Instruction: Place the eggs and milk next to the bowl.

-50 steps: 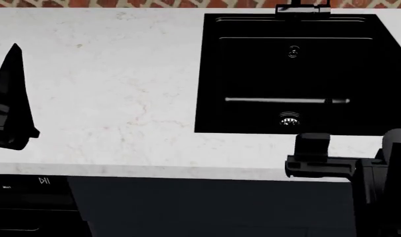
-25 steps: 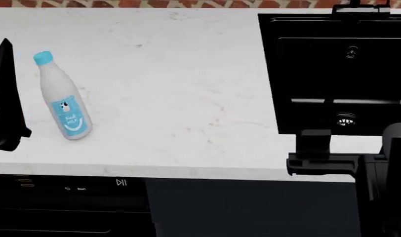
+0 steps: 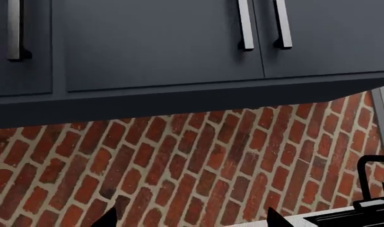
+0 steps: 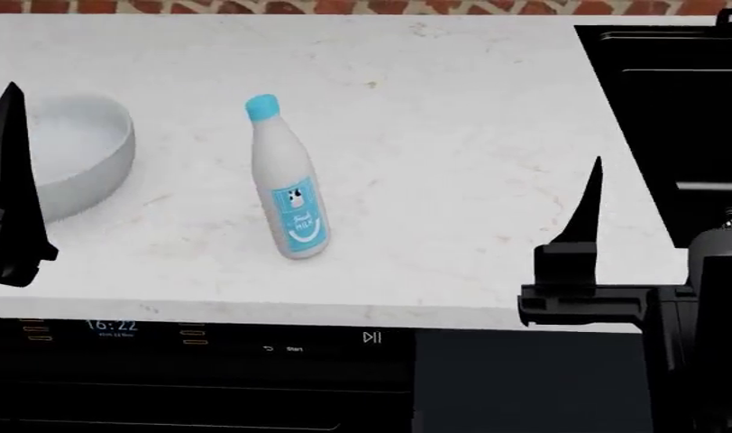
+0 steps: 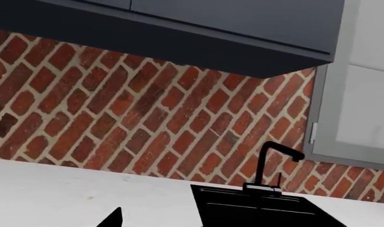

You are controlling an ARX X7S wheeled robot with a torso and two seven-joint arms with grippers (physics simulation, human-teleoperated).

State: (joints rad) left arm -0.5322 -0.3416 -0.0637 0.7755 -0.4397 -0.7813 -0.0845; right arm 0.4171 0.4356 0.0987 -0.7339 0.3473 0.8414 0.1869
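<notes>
The milk (image 4: 288,185), a white bottle with a light-blue cap and blue label, stands upright on the white counter (image 4: 462,135). The white bowl (image 4: 71,153) sits to its left, a short gap away. No egg shows in any view. My left gripper (image 4: 8,180) is raised in front of the bowl's left side; in the left wrist view (image 3: 190,222) its fingertips (image 3: 107,218) stand wide apart and empty. My right gripper (image 4: 589,216) is held above the counter's front edge, right of the milk. The right wrist view (image 5: 192,222) shows one fingertip (image 5: 113,218) far off centre, nothing held.
A black sink (image 4: 685,99) is set in the counter at the right, with a black faucet (image 5: 274,165) behind it. A red brick wall (image 3: 179,156) and dark upper cabinets (image 3: 148,42) are at the back. An appliance panel (image 4: 197,347) runs below the counter's front edge.
The head view has swung left: the sink slid to the right edge, the milk moved toward the middle and the bowl came into view. My right gripper's finger now shows raised.
</notes>
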